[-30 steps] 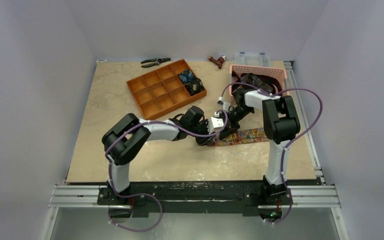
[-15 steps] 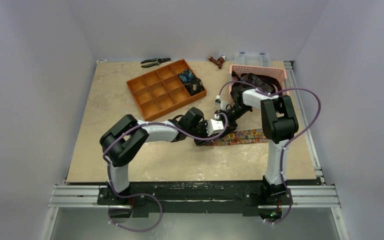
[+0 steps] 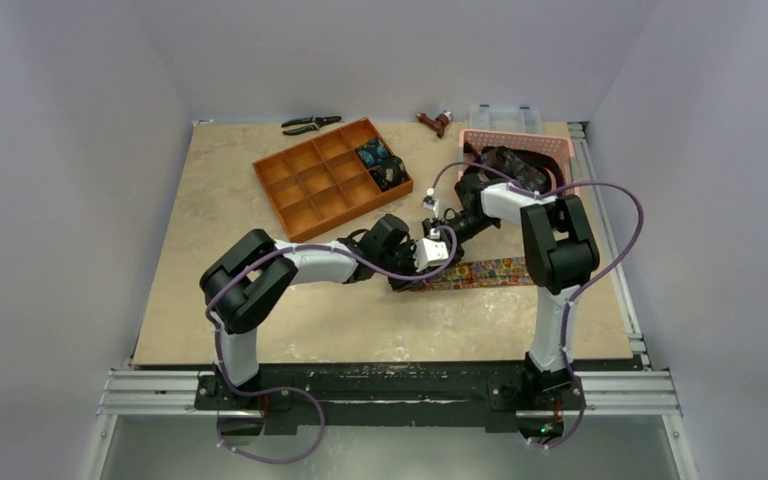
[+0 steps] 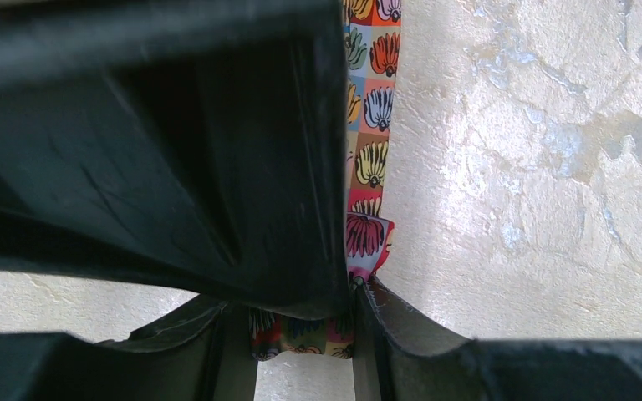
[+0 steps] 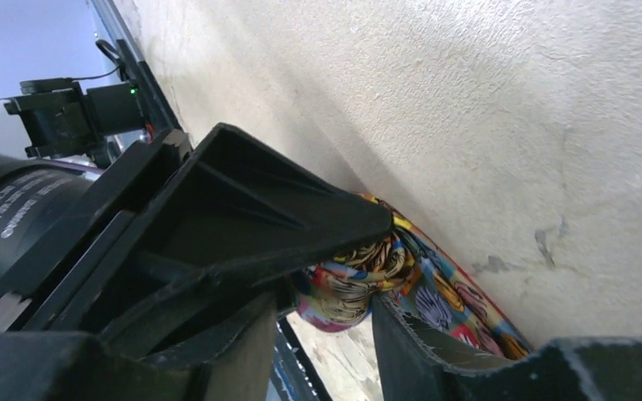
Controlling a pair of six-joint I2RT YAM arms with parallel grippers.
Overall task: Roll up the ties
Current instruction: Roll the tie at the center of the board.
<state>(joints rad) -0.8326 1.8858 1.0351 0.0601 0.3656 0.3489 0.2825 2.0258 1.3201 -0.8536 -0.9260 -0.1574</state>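
One printed tie (image 3: 482,271) lies outstretched; two coiled ties (image 3: 374,153) occupy the tray (image 3: 305,186).

The left claw (image 4: 301,359) and right claw (image 5: 326,334) crowd each other mid-bench (image 3: 220,200), with open room from six to nine o'clock. The orange tray (image 3: 330,178) blocks eleven, the pink basket (image 3: 520,148) blocks one, and the tie (image 3: 485,271) lies across three.

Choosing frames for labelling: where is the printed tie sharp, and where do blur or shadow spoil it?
Left wrist: tie print sharp, table bright, dark hardware blurred across the upper left. Right wrist: tie softer, bunched in shadow. Top external: evenly lit, tie too small for its pattern to resolve.
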